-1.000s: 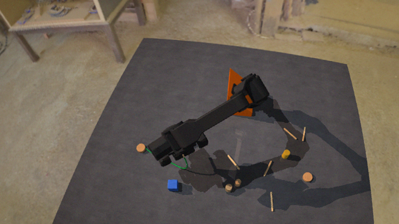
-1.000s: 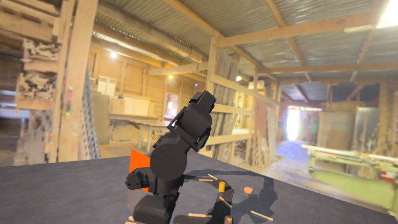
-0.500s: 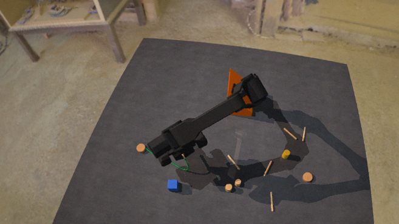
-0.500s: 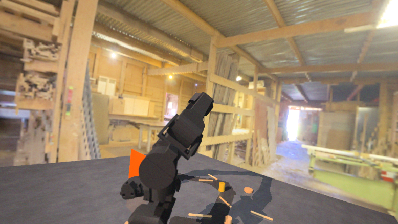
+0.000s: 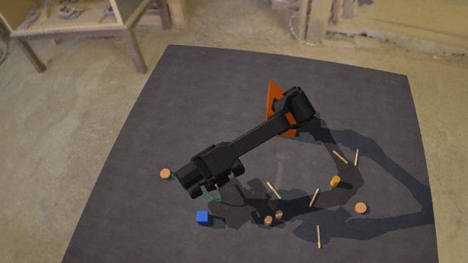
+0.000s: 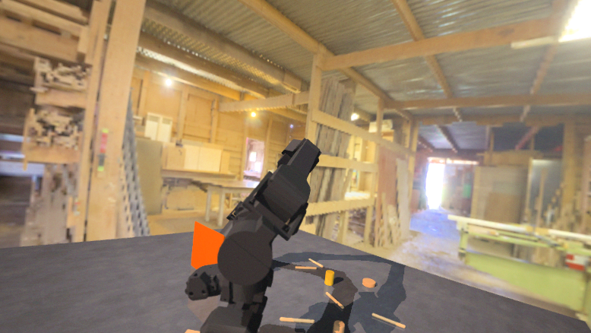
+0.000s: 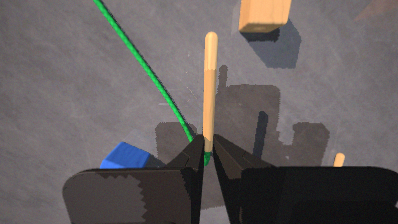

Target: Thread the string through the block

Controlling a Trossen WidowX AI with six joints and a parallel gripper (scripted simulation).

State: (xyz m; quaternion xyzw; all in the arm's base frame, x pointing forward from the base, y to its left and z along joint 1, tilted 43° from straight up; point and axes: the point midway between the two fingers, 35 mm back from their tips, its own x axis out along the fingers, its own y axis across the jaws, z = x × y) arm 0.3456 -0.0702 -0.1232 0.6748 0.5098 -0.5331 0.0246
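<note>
My gripper [image 7: 207, 140] is shut on the string end of the thin wooden stick [image 7: 210, 85] and holds it above the table. The stick points up the wrist view, its far tip free. The green string [image 7: 145, 66] [image 5: 213, 197] runs from the stick's end beside the fingers toward the upper left. The round wooden button [image 5: 164, 173] lies at the left in the top view, out of the wrist view. The wooden block [image 7: 264, 15] is ahead and right of the stick's tip, apart from it. Its hole does not show. The arm hides the fingers in the top and exterior views.
A blue cube [image 5: 202, 217] [image 7: 125, 156] is left of the fingers in the wrist view. Several loose sticks, a yellow cylinder [image 5: 335, 181] [image 6: 329, 277], a wooden disc [image 5: 361, 207] [image 6: 368, 283] and two small round wooden pieces lie to the right in the top view.
</note>
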